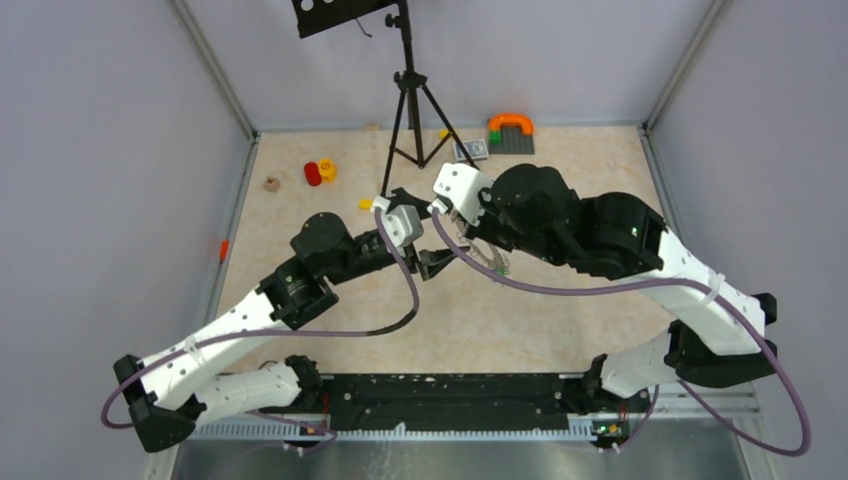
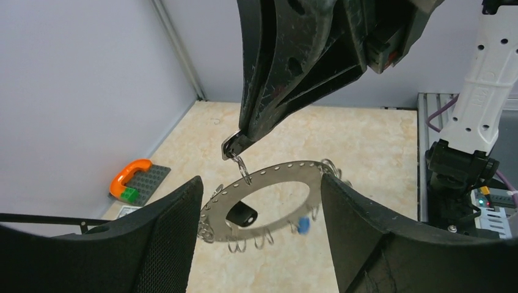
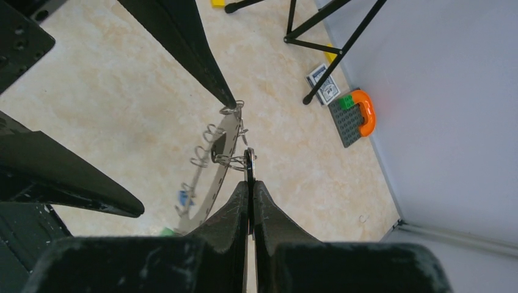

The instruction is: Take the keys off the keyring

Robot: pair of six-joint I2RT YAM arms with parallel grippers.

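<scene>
Above the marbled bench, the closed right pincer pinches a small silver key, dangling the flat, perforated grey keyring between the open left pincer and its textured black fingers.

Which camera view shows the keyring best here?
Left wrist: the keyring hangs nearly face-on, its big central hole plain. Right wrist shows it almost edge-on; top external gives only faint traces of it.

Bright, even light falls from above; shadows on the table are faint and soft. The blue-tagged key looks blurred.
</scene>
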